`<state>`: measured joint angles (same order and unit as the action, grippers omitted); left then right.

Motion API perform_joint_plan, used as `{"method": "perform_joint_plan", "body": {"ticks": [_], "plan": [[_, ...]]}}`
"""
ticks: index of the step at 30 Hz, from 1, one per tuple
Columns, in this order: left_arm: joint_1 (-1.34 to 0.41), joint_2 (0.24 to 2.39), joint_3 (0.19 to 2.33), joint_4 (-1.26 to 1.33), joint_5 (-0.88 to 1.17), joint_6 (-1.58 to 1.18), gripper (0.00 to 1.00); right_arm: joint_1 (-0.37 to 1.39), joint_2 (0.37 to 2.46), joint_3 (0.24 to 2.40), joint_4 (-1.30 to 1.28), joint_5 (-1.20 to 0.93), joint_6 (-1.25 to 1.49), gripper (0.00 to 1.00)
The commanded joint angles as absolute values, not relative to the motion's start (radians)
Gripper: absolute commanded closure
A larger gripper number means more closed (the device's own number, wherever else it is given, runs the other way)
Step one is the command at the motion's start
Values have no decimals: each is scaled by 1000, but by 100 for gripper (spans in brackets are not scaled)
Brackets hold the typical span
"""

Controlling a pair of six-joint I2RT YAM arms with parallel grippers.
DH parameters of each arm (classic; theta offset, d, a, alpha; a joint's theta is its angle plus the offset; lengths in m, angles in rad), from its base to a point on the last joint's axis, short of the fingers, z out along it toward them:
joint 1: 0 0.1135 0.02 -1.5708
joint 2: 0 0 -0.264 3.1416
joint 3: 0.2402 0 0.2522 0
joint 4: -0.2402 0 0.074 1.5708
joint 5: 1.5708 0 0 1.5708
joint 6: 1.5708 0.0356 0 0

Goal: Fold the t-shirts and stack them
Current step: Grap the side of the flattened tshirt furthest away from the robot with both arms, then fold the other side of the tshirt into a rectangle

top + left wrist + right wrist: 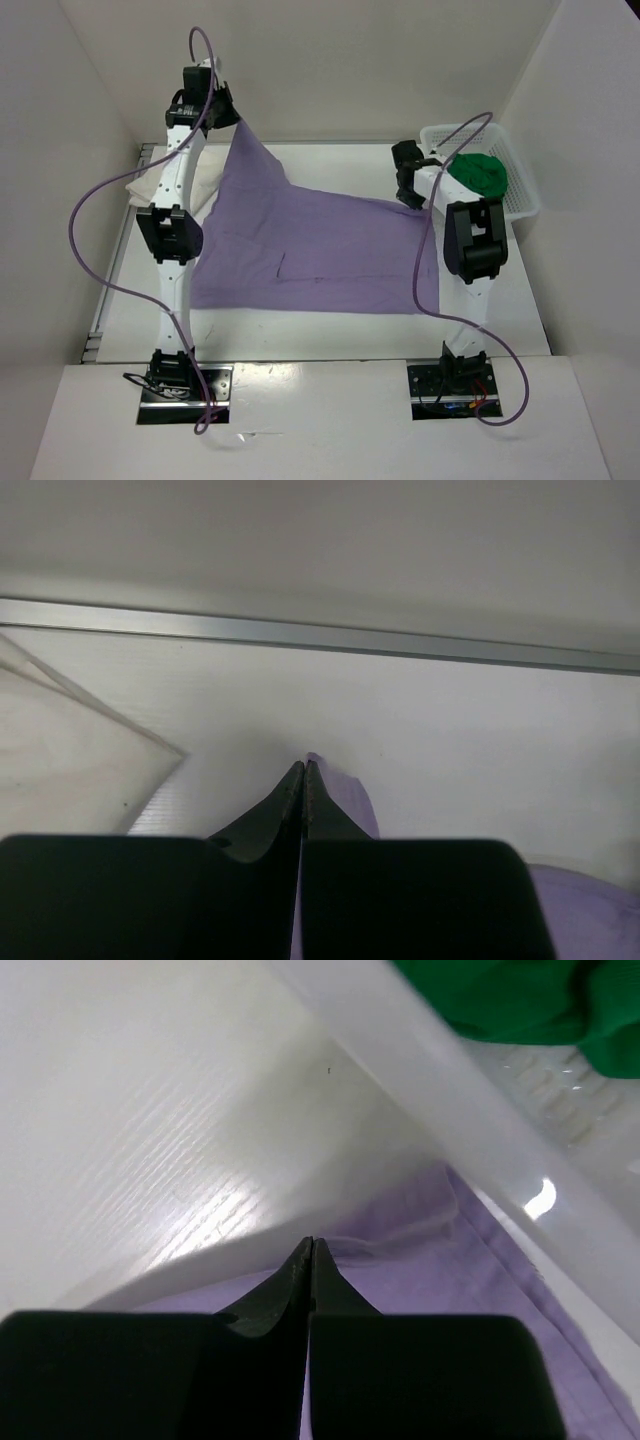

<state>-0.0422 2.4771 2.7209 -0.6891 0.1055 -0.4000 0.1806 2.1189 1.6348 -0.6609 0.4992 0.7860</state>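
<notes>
Nearest: bare table (300,340), then the front hem of the purple t-shirt (310,260), flat and mostly smooth, with one small crease near the middle. Leave that hem anchored by its own weight and treat it as the line to fold toward.

Further back on the right: right gripper (408,195) low at the shirt's far right edge, just beside the basket (527,200). Fingers (280,1292) pressed fully together, purple fabric wrinkled right at the tips. Judged pinched on the edge, amount of cloth caught hard to confirm. Lift a touch first and watch for the edge rising before committing. Steer clear of the basket wall and of the green t-shirt (482,175) heaped inside.

Furthest back on the left: left gripper (236,122) raised high, clenched on a far corner of the same shirt, a purple tip poking out past the fingers (280,808), cloth sloping taut down to the table. White t-shirt (150,185) beside that arm, at the table's left edge.

Bring both grippers to equal height, hold the far edge straight without stretching, then carry it forward and lay it on the near hem, corners matched. Avoid sweeping cloth across the white t-shirt.
</notes>
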Motion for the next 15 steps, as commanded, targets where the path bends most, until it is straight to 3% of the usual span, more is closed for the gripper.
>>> {"method": "perform_joint_plan", "body": {"ticks": [1, 15], "plan": [[-44, 2395, 2691, -653, 98, -408, 100, 175, 1971, 1589, -615, 543, 761, 100], [-44, 2211, 2534, -656, 69, -399, 100, 156, 1755, 1347, -584, 471, 761, 100]]}}
